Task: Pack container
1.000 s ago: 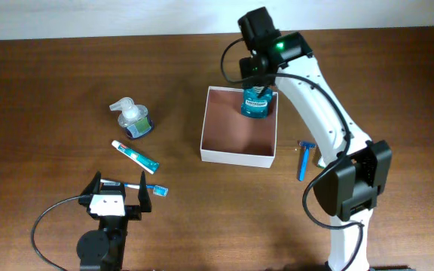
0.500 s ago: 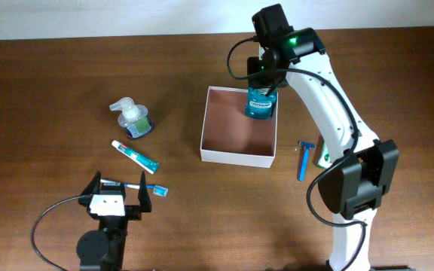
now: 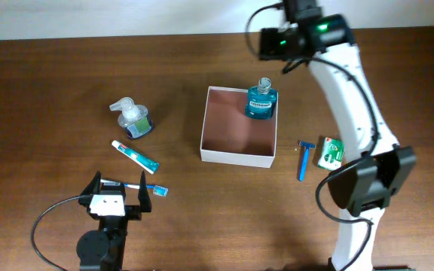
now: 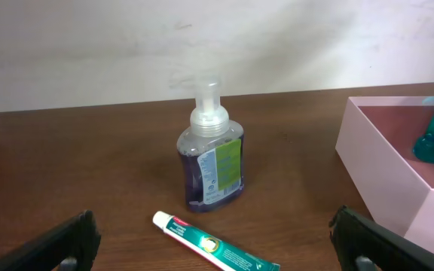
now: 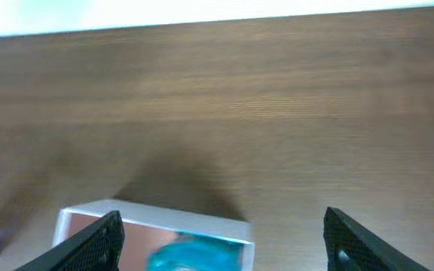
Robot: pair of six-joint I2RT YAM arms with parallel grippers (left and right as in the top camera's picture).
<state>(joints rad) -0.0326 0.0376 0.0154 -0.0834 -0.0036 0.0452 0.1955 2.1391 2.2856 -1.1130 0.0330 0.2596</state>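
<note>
Two arms here, both holding nothing. Nearest, at the bottom left of the overhead frame, the left gripper (image 3: pixel 117 193) sits well above the counter (image 3: pixel 44 83) with its fingers (image 4: pixel 70 241) spread wide apart, and a toothbrush (image 3: pixel 138 186) lies well below its tips. Just above that is a toothpaste tube (image 3: pixel 135 156) lying at a slant, then a clear pump soap bottle (image 3: pixel 132 119) standing upright a bit further up. The container (image 3: pixel 238 157) sits around the middle of the frame, a little right of centre, open side up. A teal mouthwash bottle (image 3: pixel 260 100) stands upright in its upper right corner, against the walls. Right of the container, on the counter, a blue razor (image 3: pixel 304 159) lies close by, with a small green packet (image 3: pixel 330 153) just beside it. Farthest away, at the top of the frame, the right gripper (image 3: pixel 271 43) hangs above and beyond the container's far edge. Its fingers (image 5: pixel 89 241) are apart too, and the wrist view catches only the box corner and bottle top low in the frame.
</note>
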